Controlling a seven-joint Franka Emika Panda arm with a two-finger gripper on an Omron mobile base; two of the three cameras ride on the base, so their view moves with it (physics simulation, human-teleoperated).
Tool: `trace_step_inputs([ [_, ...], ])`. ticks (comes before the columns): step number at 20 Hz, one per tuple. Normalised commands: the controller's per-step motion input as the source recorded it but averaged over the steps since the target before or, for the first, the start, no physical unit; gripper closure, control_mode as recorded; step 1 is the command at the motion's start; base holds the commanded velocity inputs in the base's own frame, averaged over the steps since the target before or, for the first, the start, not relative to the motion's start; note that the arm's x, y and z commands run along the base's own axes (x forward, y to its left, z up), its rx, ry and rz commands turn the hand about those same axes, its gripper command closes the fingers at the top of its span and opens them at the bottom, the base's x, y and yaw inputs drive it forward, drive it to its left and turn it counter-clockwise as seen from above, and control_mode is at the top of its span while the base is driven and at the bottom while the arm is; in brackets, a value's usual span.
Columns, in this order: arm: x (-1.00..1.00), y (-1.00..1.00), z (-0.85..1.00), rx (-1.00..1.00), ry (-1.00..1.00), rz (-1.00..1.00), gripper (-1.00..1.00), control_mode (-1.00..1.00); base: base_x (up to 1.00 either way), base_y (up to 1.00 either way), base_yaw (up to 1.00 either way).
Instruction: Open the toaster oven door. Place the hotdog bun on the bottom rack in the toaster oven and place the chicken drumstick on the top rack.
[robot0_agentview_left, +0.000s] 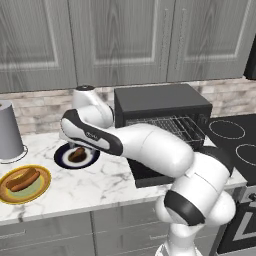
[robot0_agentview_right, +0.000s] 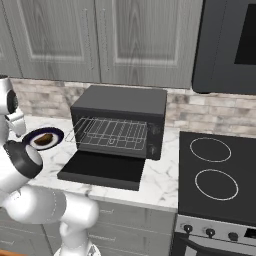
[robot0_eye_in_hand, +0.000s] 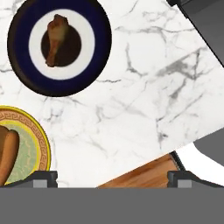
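Observation:
The toaster oven (robot0_agentview_right: 122, 102) stands on the marble counter with its door (robot0_agentview_right: 102, 170) dropped flat in front of it. Wire racks show in the open front, the top rack (robot0_agentview_right: 112, 127) above the bottom rack (robot0_agentview_right: 107, 144), both bare. The chicken drumstick (robot0_eye_in_hand: 54, 38) lies on a dark blue plate (robot0_eye_in_hand: 98, 43), left of the oven (robot0_agentview_left: 160, 102). The hotdog bun (robot0_agentview_left: 22, 180) rests on a yellow plate (robot0_agentview_left: 42, 190) further left. My gripper (robot0_eye_in_hand: 111, 177) hangs open above the counter between the two plates and the oven, holding nothing; the drumstick (robot0_agentview_left: 77, 154) is ahead of it.
A grey paper towel roll on a holder stands at the far left of the counter. The black stovetop (robot0_agentview_right: 215, 170) lies right of the oven, with a dark microwave (robot0_agentview_right: 227, 45) above it. Grey wall cabinets hang over the counter.

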Motion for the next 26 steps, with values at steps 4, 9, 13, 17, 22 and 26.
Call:
trace_step_inputs([
  [4,0.37,0.0,-0.4,-0.03,0.0,0.0,-1.0,-1.0,0.0,0.0,0.0],
  [9,0.23,0.01,-0.38,0.0,0.0,0.0,-1.0,-1.0,0.0,0.0,0.0],
  [13,0.08,0.06,-0.3,-0.01,0.0,0.0,-1.0,-1.0,0.0,0.0,0.0],
  [17,0.05,0.0,-0.19,0.0,0.0,0.0,-1.0,-1.0,0.0,0.0,0.0],
  [22,0.05,0.0,-0.24,0.0,0.0,0.0,-1.0,-1.0,0.0,0.0,0.0],
  [26,0.29,-0.04,-0.07,0.0,0.0,-0.01,-1.0,-1.0,0.0,0.0,0.0],
])
